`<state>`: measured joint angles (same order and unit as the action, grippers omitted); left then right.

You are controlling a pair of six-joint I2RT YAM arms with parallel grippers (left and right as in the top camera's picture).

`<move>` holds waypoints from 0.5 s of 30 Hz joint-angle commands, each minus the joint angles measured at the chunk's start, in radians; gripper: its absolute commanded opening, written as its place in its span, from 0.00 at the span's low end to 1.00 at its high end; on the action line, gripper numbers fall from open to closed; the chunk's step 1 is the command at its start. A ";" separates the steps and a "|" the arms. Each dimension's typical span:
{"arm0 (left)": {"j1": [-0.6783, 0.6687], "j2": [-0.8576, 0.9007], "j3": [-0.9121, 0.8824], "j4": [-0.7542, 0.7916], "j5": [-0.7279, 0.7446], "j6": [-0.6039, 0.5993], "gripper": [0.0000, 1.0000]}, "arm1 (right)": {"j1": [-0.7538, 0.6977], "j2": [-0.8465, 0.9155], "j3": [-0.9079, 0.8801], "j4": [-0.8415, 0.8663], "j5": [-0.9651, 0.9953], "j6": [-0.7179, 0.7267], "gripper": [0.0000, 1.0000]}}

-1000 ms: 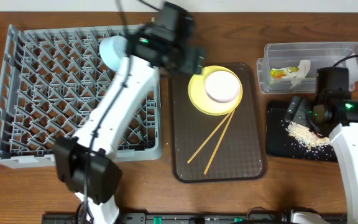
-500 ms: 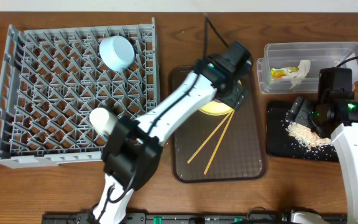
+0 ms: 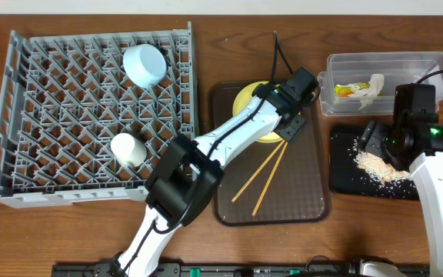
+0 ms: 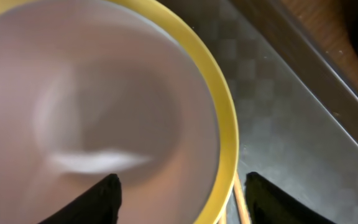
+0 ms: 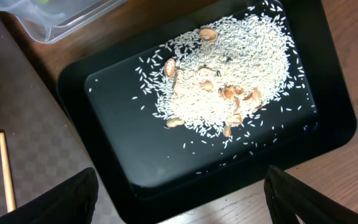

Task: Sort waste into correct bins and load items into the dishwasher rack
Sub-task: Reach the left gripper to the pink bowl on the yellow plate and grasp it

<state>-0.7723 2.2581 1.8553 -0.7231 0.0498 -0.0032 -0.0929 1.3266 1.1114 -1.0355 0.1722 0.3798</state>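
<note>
The left gripper (image 4: 182,194) hangs spread wide, grasping nothing, over the white bowl (image 4: 92,93) on the round yellow plate (image 4: 227,134) — both on the brown textured serving tray (image 3: 298,194) beside the wooden chopsticks (image 3: 264,178). The right gripper (image 5: 179,199) (likewise spread) hovers above loose white rice (image 5: 229,81) in the shallow black tray (image 5: 123,149). A light blue bowl (image 3: 144,64) and small white cup (image 3: 128,149) sit in the grey plastic rack (image 3: 60,100).
</note>
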 commanded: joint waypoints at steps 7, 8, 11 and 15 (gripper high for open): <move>0.004 0.024 0.000 0.006 -0.043 0.010 0.27 | -0.011 -0.006 0.007 -0.002 0.004 0.005 0.83; 0.003 0.024 0.000 0.003 -0.043 0.010 0.25 | -0.011 -0.006 0.007 -0.002 0.004 0.005 0.83; 0.003 0.026 -0.003 -0.008 -0.043 0.010 0.23 | -0.011 -0.006 0.007 -0.002 0.004 0.005 0.83; 0.003 0.026 -0.018 -0.008 -0.043 0.010 0.19 | -0.011 -0.006 0.007 -0.003 0.003 0.005 0.83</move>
<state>-0.7723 2.2631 1.8553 -0.7284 0.0212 0.0036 -0.0929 1.3266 1.1114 -1.0355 0.1722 0.3798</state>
